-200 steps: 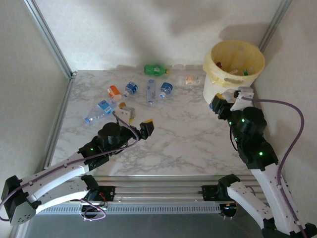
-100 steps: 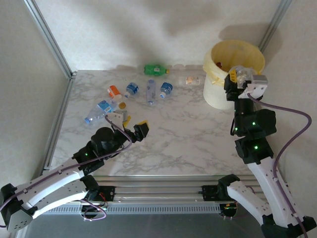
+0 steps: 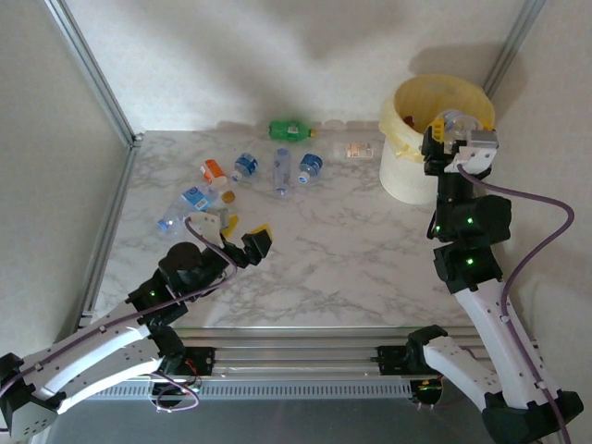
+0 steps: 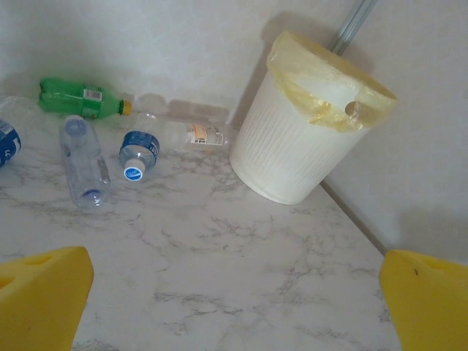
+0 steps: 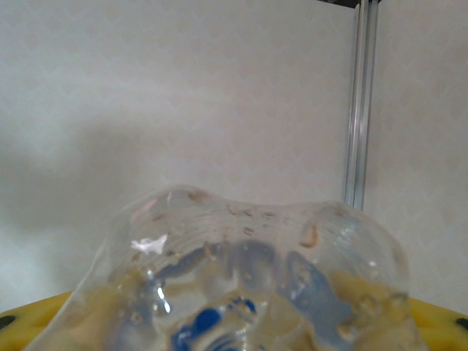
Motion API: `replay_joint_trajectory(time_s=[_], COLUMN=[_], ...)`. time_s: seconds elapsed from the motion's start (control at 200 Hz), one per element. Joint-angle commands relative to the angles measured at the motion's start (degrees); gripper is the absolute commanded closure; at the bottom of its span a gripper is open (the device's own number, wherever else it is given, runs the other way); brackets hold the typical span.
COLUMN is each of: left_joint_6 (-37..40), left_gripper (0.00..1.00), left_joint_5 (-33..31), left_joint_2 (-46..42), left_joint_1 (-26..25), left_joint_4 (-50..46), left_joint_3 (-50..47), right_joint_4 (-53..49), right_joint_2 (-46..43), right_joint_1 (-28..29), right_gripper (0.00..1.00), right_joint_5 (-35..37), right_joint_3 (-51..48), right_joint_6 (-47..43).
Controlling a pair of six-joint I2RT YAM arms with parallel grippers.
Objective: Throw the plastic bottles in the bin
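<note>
We see the right gripper (image 3: pixel 450 130) clasping a crushed clear bottle (image 5: pixel 248 281) over the bin (image 3: pixel 405 176), the left gripper (image 3: pixel 245 228) spread wide above the table (image 3: pixel 351 242).

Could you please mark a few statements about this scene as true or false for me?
1. The right end effector holds a crushed clear bottle up at the rim of the bin. True.
2. The green bottle stands upright. False: it lies on its side.
3. The left end effector is open and empty. True.
4. The bin has tipped over. False: it stands upright.
</note>
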Motion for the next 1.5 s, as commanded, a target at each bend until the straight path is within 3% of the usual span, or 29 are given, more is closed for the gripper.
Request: replay_joint_trajectory(time_s=[0.0,0.681,0.766,0.836,0.886,0.951,1.031,1.131,1.216,1.366,1.496], left_joint_6=[0.58,1.03,1.11,1.07,1.03,0.38,-0.72,-1.69,-2.5,-3.87,-4.23], left_gripper=[0.0,0.0,0.0,0.0,0.0,0.0,0.0,0.0,0.01,0.0,0.0], left_joint_5=[-0.85,-0.14,0.02,0.15,0.42,0.17,0.34,1.47,1.52,-0.12,-1.84], left_joint_2=[-1.33,0.24,0.72,1.58,2.23,3.16,4.23,5.5,6.83,9.27,12.29], left_joint_1=[0.58,0.6,0.59,0.58,0.55,0.55,0.6,0.6,0.57,0.86,1.55], left_joint_4=[0.42,0.92,1.04,1.07,1.01,0.75,0.94,2.17,1.82,-0.26,-2.87], left_joint_3=[-1.08,0.03,0.22,0.78,1.17,1.6,1.87,1.52,1.95,3.65,5.69], right_joint_4=[3.48,2.44,-2.88,-15.34,-26.97,-40.89,-58.38,-69.24,-69.2,-58.39,-58.24], right_joint_2=[-0.18,5.43,10.77,19.09,25.85,34.3,45.06,53.08,51.94,40.48,33.95], right_joint_1=[-0.79,-4.4,-6.86,-10.19,-12.29,-14.1,-15.23,-15.4,-15.44,-15.33,-15.32], right_gripper=[0.69,0.7,0.7,0.69,0.64,0.45,0.28,0.17,0.14,0.05,0.01], right_joint_5=[-0.63,-1.45,-0.95,-0.56,-0.31,-1.83,-3.14,-4.41,-5.07,-8.74,-12.53], right_joint_3=[0.62,4.34,9.83,20.29,29.99,41.93,57.2,66.1,62.9,47.89,42.19], right_joint_6=[-1.43,0.08,2.2,6.99,11.57,15.99,18.73,19.74,20.62,21.14,21.16])
